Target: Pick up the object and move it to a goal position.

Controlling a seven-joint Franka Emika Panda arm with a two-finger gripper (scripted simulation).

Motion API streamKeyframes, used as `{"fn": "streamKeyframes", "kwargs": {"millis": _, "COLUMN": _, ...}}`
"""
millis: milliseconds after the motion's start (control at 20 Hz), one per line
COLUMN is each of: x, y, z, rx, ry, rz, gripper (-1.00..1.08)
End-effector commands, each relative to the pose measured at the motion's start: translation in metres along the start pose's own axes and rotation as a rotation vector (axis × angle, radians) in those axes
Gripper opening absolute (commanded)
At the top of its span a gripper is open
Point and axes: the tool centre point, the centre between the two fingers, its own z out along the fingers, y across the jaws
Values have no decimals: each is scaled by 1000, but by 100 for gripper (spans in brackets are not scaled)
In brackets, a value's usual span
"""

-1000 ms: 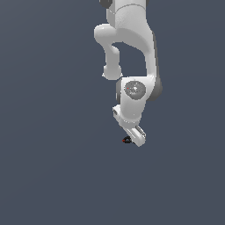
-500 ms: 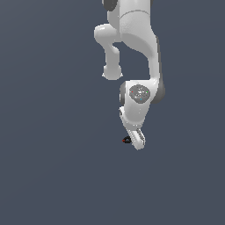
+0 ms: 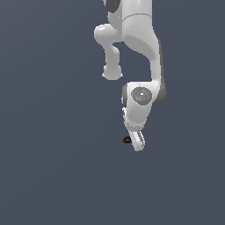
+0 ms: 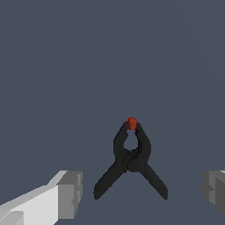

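Pre-grasp stage, nothing picked yet. The arm (image 3: 139, 52) hangs down over a plain dark grey floor (image 3: 52, 176), and the gripper (image 3: 138, 145) sits low, right next to the object (image 3: 126, 140), a tiny black clamp (red tip, two thin splayed prongs).

In the wrist view the object (image 4: 131, 160) lies flat on the floor between the two grey fingertips (image 4: 70, 194), which stand well apart on either side of it with clear gaps, touching nothing. So the tool is released, spread wide, holding nothing.

In the exterior view the clamp shows just at the exterior view's left of the fingers, partly hidden by them; I can't tell from there how much height is left.

Done, as I judge it: approach and rough alignment over the object. Left: final descent, closing on the clamp, lift, carry to the goal. No goal marker shows in either view, so where it lies is unknown.
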Motion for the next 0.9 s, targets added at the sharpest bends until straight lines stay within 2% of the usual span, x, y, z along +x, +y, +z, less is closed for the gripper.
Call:
{"fn": "streamKeyframes", "kwargs": {"millis": 0, "x": -1, "y": 0, "z": 1, "rx": 0, "ry": 0, "rz": 14, "gripper": 100}}
{"fn": "streamKeyframes", "kwargs": {"millis": 350, "x": -1, "y": 0, "z": 7, "rx": 0, "ry": 0, "rz": 12, "gripper": 100}}
{"fn": "streamKeyframes", "kwargs": {"millis": 850, "x": -1, "y": 1, "z": 49, "rx": 0, "ry": 0, "rz": 16, "gripper": 100}}
